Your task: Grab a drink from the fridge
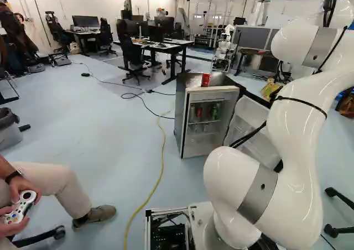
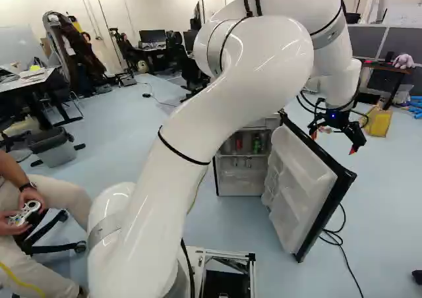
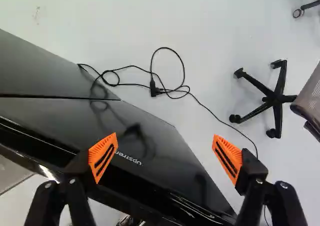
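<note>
In the right base view my gripper (image 2: 333,144) hangs to the right of the fridge door (image 2: 300,176), on its outer side. Seen from the wrist, the gripper (image 3: 165,146) is open with nothing between its orange pads, and the dark outer face of the door (image 3: 135,131) lies partly beneath it. The small fridge (image 1: 186,117) stands with its door swung open. A red can (image 1: 206,80) rests on top of it. Inside, on the upper shelf, are a red can (image 1: 199,113) and a green one (image 1: 214,113); lower items are too small to identify.
Black cable (image 3: 167,90) lies on the floor beside the door; a chair base (image 3: 274,100) stands farther off. Ahead are desks (image 1: 171,46) and another robot (image 1: 224,52). A seated person (image 1: 50,186) holds a controller at the left. A yellow cable (image 1: 160,167) runs along the floor.
</note>
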`<state>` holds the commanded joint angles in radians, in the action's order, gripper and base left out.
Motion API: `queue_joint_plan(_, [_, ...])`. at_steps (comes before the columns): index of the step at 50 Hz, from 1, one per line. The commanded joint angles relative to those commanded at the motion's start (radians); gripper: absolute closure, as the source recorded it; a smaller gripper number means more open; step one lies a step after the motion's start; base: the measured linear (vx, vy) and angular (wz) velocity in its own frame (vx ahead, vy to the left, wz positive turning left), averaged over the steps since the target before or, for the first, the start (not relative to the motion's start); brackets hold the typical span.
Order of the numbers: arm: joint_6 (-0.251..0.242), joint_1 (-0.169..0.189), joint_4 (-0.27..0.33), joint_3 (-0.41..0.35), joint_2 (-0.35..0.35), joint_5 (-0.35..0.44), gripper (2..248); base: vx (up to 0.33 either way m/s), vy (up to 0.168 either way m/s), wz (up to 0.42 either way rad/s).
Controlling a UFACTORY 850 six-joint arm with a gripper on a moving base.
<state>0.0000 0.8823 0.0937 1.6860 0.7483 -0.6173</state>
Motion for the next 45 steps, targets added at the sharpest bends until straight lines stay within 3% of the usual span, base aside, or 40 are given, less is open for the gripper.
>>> queue_joint_plan(45, [0.000,0.002,0.000,-0.085,-0.056,0.000,3,0.000,0.000,0.000])
